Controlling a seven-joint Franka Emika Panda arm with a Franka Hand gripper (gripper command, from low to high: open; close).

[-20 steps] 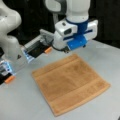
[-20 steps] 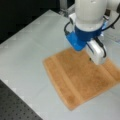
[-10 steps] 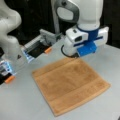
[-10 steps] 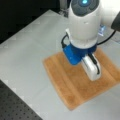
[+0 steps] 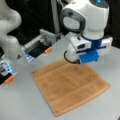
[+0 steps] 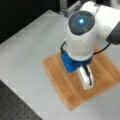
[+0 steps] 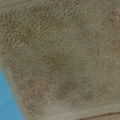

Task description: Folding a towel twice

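Towel (image 5: 71, 90) flat on the table (image 5: 22, 105), apparently no fold made yet.
Your gripper (image 5: 75, 60) hangs over its far edge; you cannot tell how the jaws stand, both folds remain.

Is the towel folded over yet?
No: in a front view the towel lies spread flat in one layer on the table, with no edge turned over.

Towel (image 5: 70, 87) flat on the table (image 5: 22, 105), arm's wrist over its far edge, whether the pincer is open or closed can't be told.
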